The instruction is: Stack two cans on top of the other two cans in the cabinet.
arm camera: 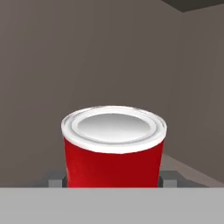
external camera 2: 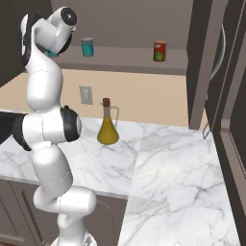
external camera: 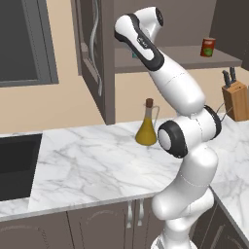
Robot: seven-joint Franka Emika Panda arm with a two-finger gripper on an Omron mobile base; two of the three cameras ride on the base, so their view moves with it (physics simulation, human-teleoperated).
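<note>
My pincer (arm camera: 113, 180) brackets the red can (arm camera: 113, 148) inside the cabinet (arm camera: 109, 57); grasp unclear, so I should stay centred.

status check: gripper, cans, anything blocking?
Gripper straddling red can inside cabinet, grip unclear. Teal can and green-labelled red can stand apart on shelf, unstacked. Nothing blocking.

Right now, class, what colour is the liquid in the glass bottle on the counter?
Yellow, in the bottle; clearest in the right base view.
</note>
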